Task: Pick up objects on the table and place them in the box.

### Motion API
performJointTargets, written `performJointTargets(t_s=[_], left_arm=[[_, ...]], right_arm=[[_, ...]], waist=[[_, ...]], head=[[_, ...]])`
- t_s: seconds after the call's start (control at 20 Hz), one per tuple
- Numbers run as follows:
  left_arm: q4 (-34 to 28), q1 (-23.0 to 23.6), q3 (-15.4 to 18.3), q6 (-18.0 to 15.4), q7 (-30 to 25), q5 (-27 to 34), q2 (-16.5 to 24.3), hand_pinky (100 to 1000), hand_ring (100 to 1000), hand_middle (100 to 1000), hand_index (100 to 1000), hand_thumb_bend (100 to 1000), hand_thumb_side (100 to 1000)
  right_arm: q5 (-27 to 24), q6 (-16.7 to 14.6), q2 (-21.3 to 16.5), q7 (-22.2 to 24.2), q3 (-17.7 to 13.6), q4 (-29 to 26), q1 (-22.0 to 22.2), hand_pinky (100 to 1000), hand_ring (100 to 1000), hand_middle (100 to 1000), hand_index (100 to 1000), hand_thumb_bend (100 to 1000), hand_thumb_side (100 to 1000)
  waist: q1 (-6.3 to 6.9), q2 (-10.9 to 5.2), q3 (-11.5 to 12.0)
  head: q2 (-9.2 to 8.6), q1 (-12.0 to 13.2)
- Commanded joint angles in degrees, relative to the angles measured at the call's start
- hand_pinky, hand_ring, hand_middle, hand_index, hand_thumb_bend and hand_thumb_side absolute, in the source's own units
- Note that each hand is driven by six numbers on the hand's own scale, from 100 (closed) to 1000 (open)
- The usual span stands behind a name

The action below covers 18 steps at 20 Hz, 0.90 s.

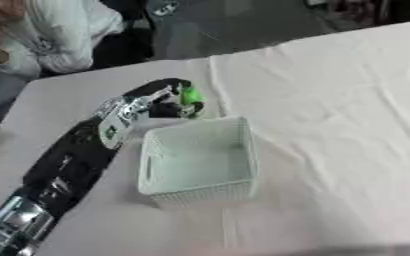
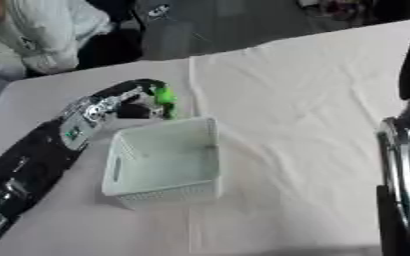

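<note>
Beyond the white box's point(image 1: 200, 160) far rim, our left hand point(image 1: 169, 100) curls around a green object point(image 1: 189, 96); we should carry it over the opening before letting go.

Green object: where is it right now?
The green object is in the left hand, fingers curled round it, just beyond the far rim of the white box, left of centre in both eye views.

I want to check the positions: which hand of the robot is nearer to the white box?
Left. The left hand holds a green object just beyond the far rim of the white box. The right hand is not visible; only its arm shows at the right edge.
</note>
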Motion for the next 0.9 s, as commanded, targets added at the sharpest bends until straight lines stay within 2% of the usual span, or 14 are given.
performJointTargets(t_s=[0.05, 0.9], left_arm=[[0.51, -1.16, 1.09, -0.06, 0.71, -0.5, 0.53, 966, 872, 966, 1000, 1000, 848], [2.86, -2.39, 2.93, 0.48, 2.57, 0.54, -0.04, 945, 856, 958, 1000, 1000, 846]], right_arm=[[0.06, 0.01, 0.37, 0.16, 0.04, -1.08, -1.23, 277, 457, 520, 568, 100, 1000], [-0.08, 0.06, 0.53, 0.28, 0.08, -1.21, -1.25, 276, 457, 520, 569, 100, 1000]], waist=[[-0.43, -0.41, -0.03], [-0.38, -0.23, -0.2]], head=[[-0.89, -0.45], [-0.85, -0.47]])
